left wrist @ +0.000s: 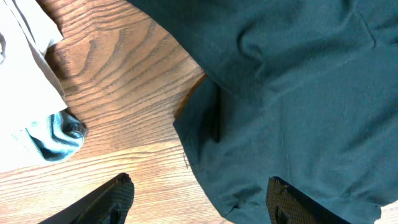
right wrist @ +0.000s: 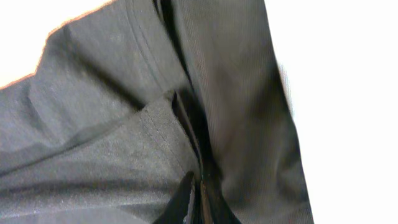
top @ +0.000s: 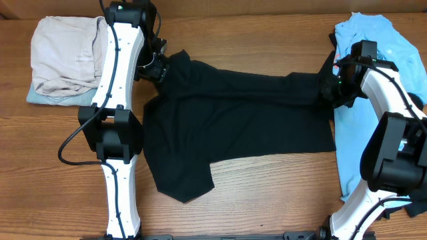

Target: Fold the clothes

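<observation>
1. The black T-shirt [top: 240, 127] lies spread across the middle of the wooden table [top: 267, 200].
2. The right wrist view shows the right gripper [right wrist: 198, 198] clenched on a fold of its fabric. Overhead, that gripper sits at the shirt's right edge, beside the light blue shirt [top: 373, 40].
3. The left wrist view shows the left gripper [left wrist: 199, 196] released, its fingers wide apart over the shirt's edge and bare wood.
4. The beige garment [top: 63, 57] lies well apart, far left.

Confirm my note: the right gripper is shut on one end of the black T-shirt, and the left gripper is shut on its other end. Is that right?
Not quite. The left gripper is open, not shut: in the left wrist view its fingers stand wide apart at the shirt's edge, holding nothing. The rest stands: the right gripper is shut on one end of the black T-shirt.
</observation>
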You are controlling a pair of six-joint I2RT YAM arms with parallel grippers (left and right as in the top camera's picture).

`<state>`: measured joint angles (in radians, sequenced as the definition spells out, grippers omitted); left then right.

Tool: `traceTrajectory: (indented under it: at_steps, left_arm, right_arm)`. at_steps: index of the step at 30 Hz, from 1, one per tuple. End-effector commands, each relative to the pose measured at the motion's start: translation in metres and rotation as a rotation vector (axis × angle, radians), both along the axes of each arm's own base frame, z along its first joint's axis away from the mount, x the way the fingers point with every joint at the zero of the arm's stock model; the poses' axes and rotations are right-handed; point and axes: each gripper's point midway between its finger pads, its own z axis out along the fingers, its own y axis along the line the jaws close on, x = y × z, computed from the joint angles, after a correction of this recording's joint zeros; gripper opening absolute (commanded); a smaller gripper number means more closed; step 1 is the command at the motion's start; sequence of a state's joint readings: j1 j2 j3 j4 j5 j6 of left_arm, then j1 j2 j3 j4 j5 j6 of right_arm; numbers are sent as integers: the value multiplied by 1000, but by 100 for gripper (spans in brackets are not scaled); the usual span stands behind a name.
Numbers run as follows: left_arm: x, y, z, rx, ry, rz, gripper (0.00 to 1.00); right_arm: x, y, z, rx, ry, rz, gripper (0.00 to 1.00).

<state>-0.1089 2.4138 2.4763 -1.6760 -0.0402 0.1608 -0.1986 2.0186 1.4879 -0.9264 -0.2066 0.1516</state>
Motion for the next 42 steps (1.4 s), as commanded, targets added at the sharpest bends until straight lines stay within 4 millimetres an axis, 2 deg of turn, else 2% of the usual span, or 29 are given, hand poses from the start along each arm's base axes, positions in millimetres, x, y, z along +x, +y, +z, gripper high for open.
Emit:
traceTrajectory:
  at_steps: [1, 3, 5, 12, 15, 18, 25, 28, 32, 34, 37, 38, 40, 42]
  left_arm:
    - [1, 0, 0, -12, 0, -7, 72]
    - [1, 1, 0, -5, 1, -9, 73]
    - [0, 2, 0, 0, 5, -22, 74]
    - [-2, 11, 0, 44, 9, -22, 75]
    - [-2, 11, 0, 43, 9, -21, 75]
    - [-1, 9, 0, 36, 8, -21, 75]
    - [-1, 9, 0, 36, 7, -21, 75]
    - [-1, 9, 0, 37, 7, -21, 76]
    - [-1, 9, 0, 36, 7, -21, 75]
    - [-1, 9, 0, 36, 7, -21, 76]
    - [-1, 9, 0, 37, 7, -21, 75]
    - [-1, 9, 0, 37, 7, -21, 75]
    - [-1, 9, 0, 37, 7, -21, 73]
    - [-1, 10, 0, 38, 8, -21, 69]
  right_arm:
    - [-5, 8, 12, -6, -3, 70, 10]
    - [-13, 16, 11, 9, 24, 103, 21]
    - [-14, 17, 12, 9, 26, 109, 26]
    - [19, 12, 27, -16, -104, 106, 39]
    - [37, 9, 30, -38, -177, 109, 42]
    - [46, 10, 27, -48, -203, 121, 43]
    - [48, 21, 1, -50, -170, 167, 43]
    - [50, 24, -1, -50, -173, 173, 42]
    - [52, 24, 0, -53, -182, 173, 33]
    - [52, 24, -1, -52, -180, 173, 25]
    - [51, 24, -1, -51, -176, 173, 6]
    - [51, 24, -1, -51, -174, 173, 4]
    - [48, 23, 3, -49, -169, 171, 4]
    - [43, 24, 17, -50, -175, 170, 4]
